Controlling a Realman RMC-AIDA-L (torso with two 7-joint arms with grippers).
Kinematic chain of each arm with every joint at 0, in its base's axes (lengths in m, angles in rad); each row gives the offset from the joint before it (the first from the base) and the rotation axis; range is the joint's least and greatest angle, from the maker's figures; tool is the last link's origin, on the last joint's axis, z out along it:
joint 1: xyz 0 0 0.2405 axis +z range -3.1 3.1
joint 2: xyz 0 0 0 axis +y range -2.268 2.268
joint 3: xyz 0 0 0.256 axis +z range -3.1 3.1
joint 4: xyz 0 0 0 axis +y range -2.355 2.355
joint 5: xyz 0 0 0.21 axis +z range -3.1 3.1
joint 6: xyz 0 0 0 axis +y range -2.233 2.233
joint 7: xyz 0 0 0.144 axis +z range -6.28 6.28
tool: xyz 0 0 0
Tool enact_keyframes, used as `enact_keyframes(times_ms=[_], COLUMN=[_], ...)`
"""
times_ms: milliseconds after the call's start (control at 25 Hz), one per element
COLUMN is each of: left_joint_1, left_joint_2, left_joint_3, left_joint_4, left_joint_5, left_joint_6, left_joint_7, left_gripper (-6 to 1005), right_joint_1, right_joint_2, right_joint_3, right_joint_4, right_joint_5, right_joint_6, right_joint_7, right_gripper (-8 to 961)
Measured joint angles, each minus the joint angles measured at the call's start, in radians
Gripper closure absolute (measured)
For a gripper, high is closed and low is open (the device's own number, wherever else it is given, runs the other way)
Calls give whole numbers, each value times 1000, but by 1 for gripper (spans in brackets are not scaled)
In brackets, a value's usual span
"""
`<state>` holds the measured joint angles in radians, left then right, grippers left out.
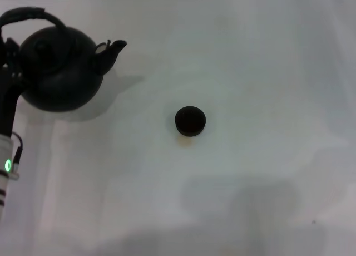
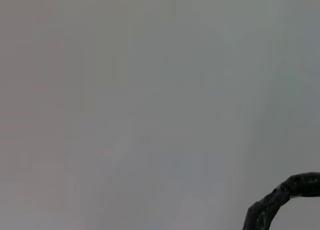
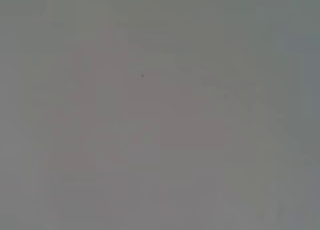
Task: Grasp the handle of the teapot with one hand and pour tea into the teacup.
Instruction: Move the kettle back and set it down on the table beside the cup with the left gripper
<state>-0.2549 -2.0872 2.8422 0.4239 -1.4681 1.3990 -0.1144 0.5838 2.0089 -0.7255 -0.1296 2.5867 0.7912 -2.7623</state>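
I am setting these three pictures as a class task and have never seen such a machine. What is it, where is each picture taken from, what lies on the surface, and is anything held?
This is a two-armed robot with cameras on its head and on each wrist. The head picture looks down on a white table. Above it, at the far left, is held a round black teapot with its spout pointing right and an arched handle on top. A small black teacup stands apart near the middle. The left arm reaches up beside the teapot; its gripper holds the pot by its handle. The left wrist picture shows only table and a piece of the handle. The right wrist picture shows bare table; that arm is out of sight.
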Motion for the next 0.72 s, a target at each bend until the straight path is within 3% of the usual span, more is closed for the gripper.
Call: enact_keyframes(times_ms=[440, 720], left_joint_1=[60, 29], left_joint_2=[-5, -5], left_joint_3=[0, 0], left_joint_4=[60, 64], left_joint_5=[-54, -49], left_joint_6=[-27, -112], left_joint_7=[3, 6], left_gripper=[849, 844], right_joint_1=[26, 27], right_joint_2=[-2, -1], right_joint_3=[0, -2], right_joint_4=[-8, -12], right_joint_5=[-1, 0], right_joint_6=[-4, -6], right_joint_7=[-3, -3], right_gripper=[109, 108])
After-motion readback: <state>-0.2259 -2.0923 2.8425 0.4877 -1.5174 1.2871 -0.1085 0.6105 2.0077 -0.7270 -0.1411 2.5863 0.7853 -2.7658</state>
